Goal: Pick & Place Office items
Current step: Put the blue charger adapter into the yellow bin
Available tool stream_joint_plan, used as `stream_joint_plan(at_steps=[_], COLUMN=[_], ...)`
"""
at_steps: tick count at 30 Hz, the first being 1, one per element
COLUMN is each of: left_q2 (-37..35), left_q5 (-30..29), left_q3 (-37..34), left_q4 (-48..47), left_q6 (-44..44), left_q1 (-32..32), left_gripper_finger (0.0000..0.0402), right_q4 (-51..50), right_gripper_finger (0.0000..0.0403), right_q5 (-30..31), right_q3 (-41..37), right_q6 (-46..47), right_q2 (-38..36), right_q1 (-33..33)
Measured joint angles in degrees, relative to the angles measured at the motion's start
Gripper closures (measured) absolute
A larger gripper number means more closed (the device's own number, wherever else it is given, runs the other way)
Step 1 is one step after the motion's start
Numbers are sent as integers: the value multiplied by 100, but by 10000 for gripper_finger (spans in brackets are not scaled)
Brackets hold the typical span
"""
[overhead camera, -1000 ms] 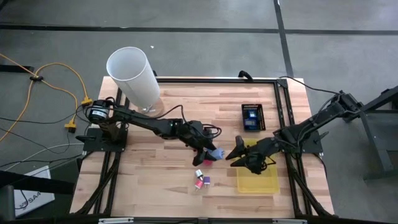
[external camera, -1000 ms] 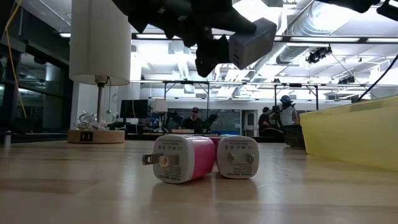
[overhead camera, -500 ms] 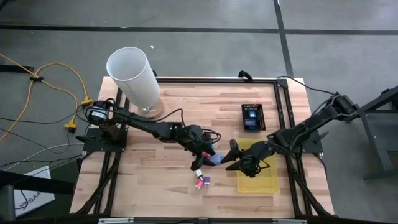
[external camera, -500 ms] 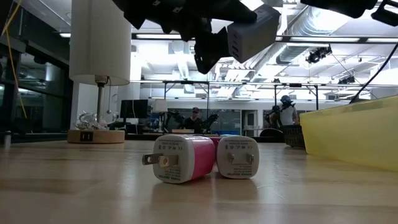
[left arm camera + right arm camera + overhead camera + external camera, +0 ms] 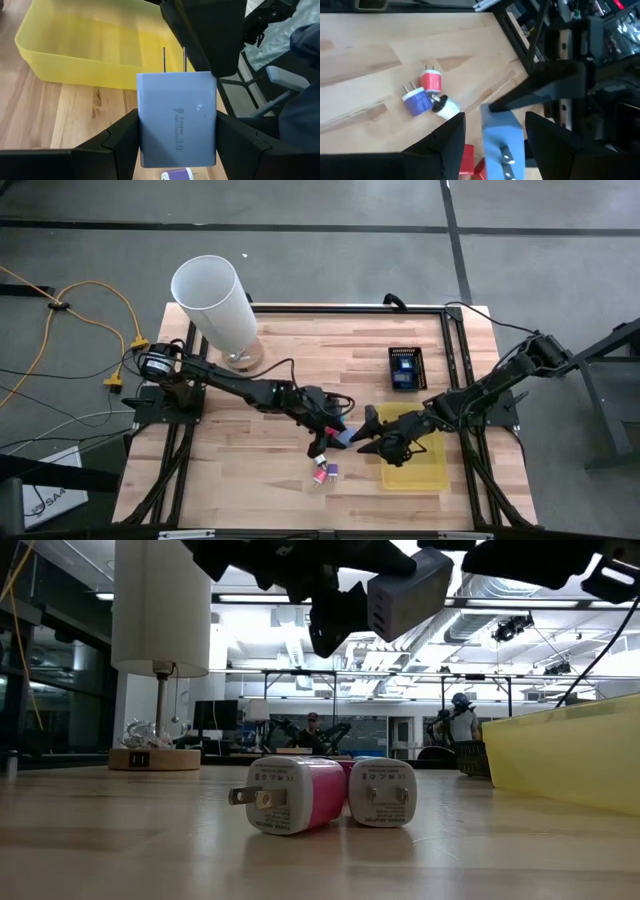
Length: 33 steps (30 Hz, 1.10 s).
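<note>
My left gripper [image 5: 328, 430] is shut on a blue wall charger [image 5: 345, 436], held in the air near the table's middle, beside the yellow tray [image 5: 425, 472]. The charger's two prongs [image 5: 173, 60] point toward the tray and toward my right gripper [image 5: 367, 435]. My right gripper is open, and its fingers stand on either side of the blue charger [image 5: 501, 137] without touching it. Below, a pink charger [image 5: 295, 795] and a white one [image 5: 383, 792] lie on their sides on the table. My left gripper pinches the blue charger by its two opposite side faces [image 5: 144, 120], one finger [image 5: 117, 140] on each. The fingers come roughly level from the table's left. The charger is lifted clear of the table and slightly tilted in the low view [image 5: 405, 595], its prongs leading away from the gripper.
A tall white cylinder [image 5: 215, 305] stands on a round base at the far left corner. A black box [image 5: 405, 368] sits beyond the tray. Red [image 5: 431, 80], blue [image 5: 417, 101] and white [image 5: 447, 106] chargers lie together on the wood. People show in the room behind [image 5: 462, 720].
My right gripper has moved toward the table's left, closing in on the blue charger until its open fingers flank it. My left gripper has shifted slightly toward the near edge, still shut on the charger, which now sits a little more tilted.
</note>
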Motion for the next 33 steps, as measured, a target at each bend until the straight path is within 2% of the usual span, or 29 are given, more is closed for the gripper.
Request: stream_joint_plan(at_steps=[27, 33], left_q2=[0, 0], left_q5=[-11, -11], left_q3=[0, 0], left_q4=[281, 276], left_q6=[-232, -233], left_q1=[-2, -4], left_gripper_finger=[193, 193], right_q4=[15, 116], right_gripper_finger=[209, 209], right_q5=[-15, -314], right_q3=[0, 0], right_q6=[-9, -2], right_q2=[-4, -7], right_q1=[-113, -258])
